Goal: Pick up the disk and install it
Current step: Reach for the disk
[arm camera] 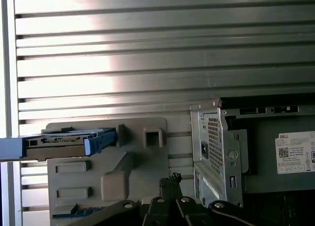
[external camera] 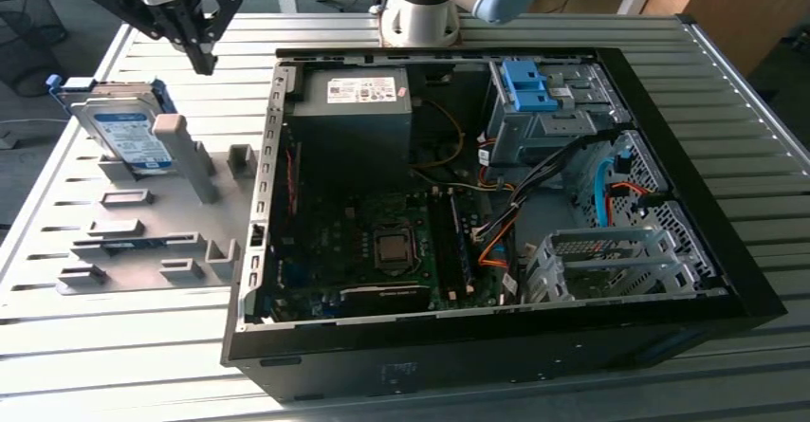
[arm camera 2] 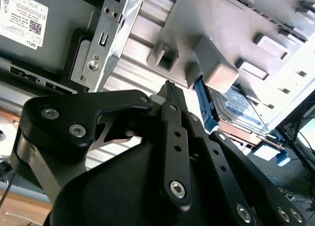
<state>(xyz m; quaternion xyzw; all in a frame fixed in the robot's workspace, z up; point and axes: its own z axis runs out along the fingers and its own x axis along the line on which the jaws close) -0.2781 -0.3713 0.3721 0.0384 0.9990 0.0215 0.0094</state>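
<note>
Claw pressed together, empty, hovering over counter. Disk stands on edge in grey holder, near claw, toward exterior view's left. Step: approach; pickup not yet done. Grasp likely needs claw spread, centred over disk.

Robotics lab or workshop, ribbed metal bench, opened computer case, robot arm base mounted on it
</note>
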